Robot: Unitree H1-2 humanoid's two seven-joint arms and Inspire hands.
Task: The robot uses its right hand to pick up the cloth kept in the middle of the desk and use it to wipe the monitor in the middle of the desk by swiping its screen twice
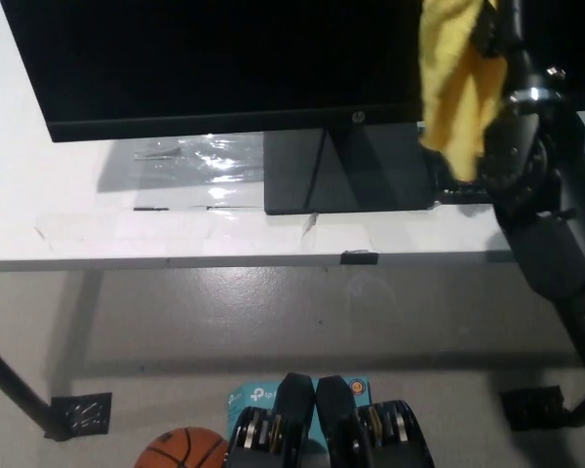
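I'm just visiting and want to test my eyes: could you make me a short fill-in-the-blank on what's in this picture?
1. The cloth hanging in front of the monitor is ____ in colour.
2. It is carried by the robot's ____ arm.
3. The monitor's stand rests on a ____ desk.
4. On the floor at lower left lies an orange ____.

Missing words: yellow; right; white; basketball

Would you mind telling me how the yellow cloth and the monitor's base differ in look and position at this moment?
The yellow cloth is bright, soft and crumpled, while the monitor base is dark, flat and rectangular. The cloth hangs raised in front of the monitor screen's right part, beside the black right arm; the base lies flat on the white desk. Both sit toward the desk's middle-right in the head view.
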